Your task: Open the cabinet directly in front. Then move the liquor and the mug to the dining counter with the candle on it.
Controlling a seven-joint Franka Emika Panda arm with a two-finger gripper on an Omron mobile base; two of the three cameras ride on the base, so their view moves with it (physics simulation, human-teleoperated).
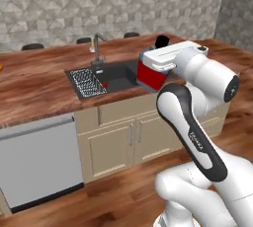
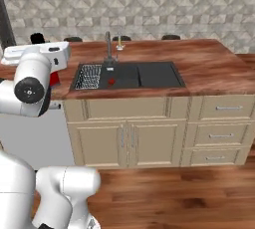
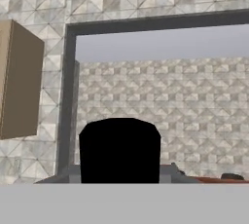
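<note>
My gripper [image 1: 149, 60] is shut on the liquor [image 1: 150, 76], a squarish bottle with a red body, blue shoulders and a black cap. I hold it upright in front of my base, still short of the dining counter [image 1: 44, 83]. From the right base the liquor [image 2: 54, 79] shows red under my white hand, left of the sink [image 2: 149, 75]. Its black cap [image 3: 120, 151] rises at the bottom of the hand view. The candle [image 1: 91, 47], a pale-yellow stick, stands by the faucet [image 1: 98, 48], behind the sink. The candle [image 2: 119, 43] is well right of my hand. The mug is out of view.
A wire rack [image 1: 88, 83] and a small red object [image 2: 111, 80] lie in the sink. Beige lower cabinets [image 2: 129, 141] and a grey dishwasher [image 1: 39, 162] sit under the counter [image 2: 209, 63]. Dark stool tops [image 1: 32, 47] line its far side. A beige boxy unit [image 3: 19, 79] hangs on the tiled wall.
</note>
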